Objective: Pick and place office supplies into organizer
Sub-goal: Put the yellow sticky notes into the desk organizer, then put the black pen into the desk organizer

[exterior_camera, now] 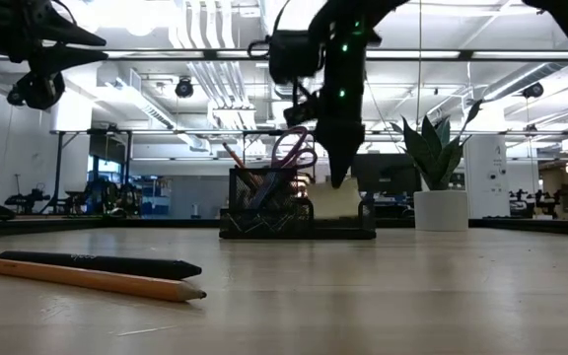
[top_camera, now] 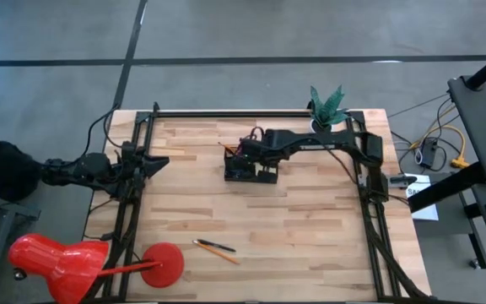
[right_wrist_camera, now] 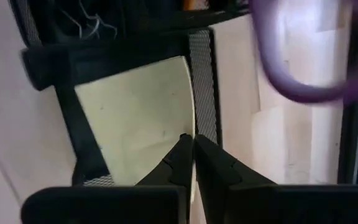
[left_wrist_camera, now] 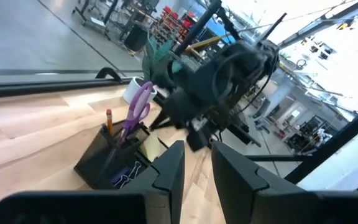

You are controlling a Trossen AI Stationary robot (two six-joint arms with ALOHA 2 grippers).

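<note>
**Two writing tools left on the table, the rest already in the caddy**

Nearest my low camera lie one orange pencil (exterior_camera: 87, 279) and one dark pen (exterior_camera: 97, 264), side by side near the table's (top_camera: 310, 228) front edge, left of centre. Those are what I judge remains. The black mesh organizer (top_camera: 250, 171) sits toward the back edge, centre, already holding one pair of purple-handled scissors (left_wrist_camera: 139, 107), one yellow sticky-note pad (right_wrist_camera: 135, 118) in the low tray, and at least one pencil upright in the cup. My right gripper (right_wrist_camera: 193, 146) hangs over the tray, jaws closed and empty. My left gripper (left_wrist_camera: 194, 165) waits at the left edge, jaws partly apart, holding nothing.
</note>
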